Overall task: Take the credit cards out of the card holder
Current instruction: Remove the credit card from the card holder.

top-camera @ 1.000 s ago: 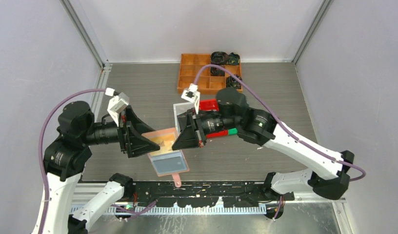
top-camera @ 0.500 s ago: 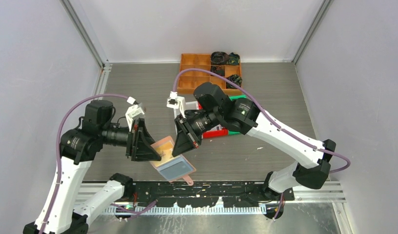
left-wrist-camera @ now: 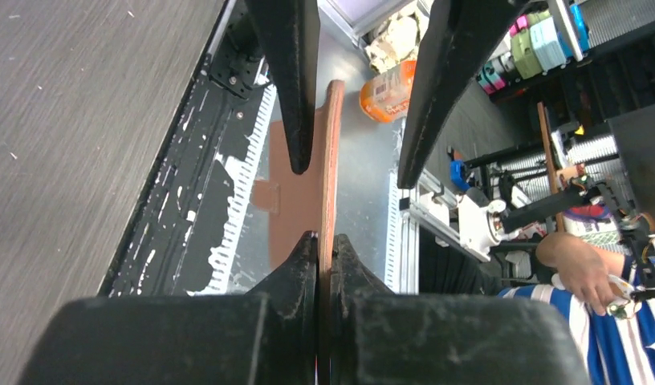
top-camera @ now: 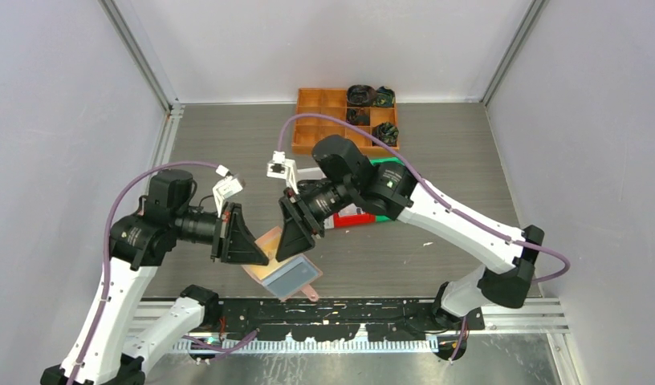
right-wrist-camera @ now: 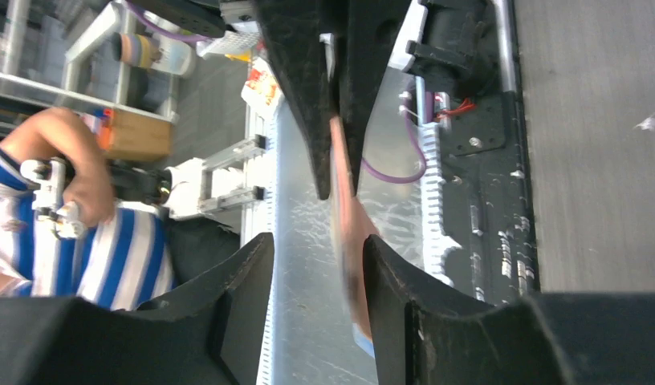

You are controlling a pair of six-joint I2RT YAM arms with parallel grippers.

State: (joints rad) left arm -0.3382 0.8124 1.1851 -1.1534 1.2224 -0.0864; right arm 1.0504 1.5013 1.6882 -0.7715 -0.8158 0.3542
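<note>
Left end effector (left-wrist-camera: 324, 241): fingers together, clamped on one edge of the card holder (left-wrist-camera: 304, 200), which my left wrist view shows edge-on.

Right end effector (right-wrist-camera: 318, 249): fingers apart, straddling the holder's other side. I judge it is gripping nothing.

Card holder: held in the air between the two end effectors, over the near edge of the worktop (top-camera: 228, 144). Its strap tab (top-camera: 311, 297) points at the black rail (top-camera: 364, 309).

Credit cards: I can make out none outside the holder. A grey-blue pocket face (top-camera: 292, 275) shows, but I cannot tell what it holds.

Main risk: one thin pinch carries everything. If that edge slips, the holder could drop onto the rail or off the near side.

Second risk: the soft leaf may sag or swing. If my right fingers then close on the cover rather than on a card, they would press the cards in.

Third risk: the two end effectors sit close together, so a careless approach could knock them into each other.

Far side: the orange tray (top-camera: 324, 120) is well apart from all this, but the red bin is close to the right end effector.
</note>
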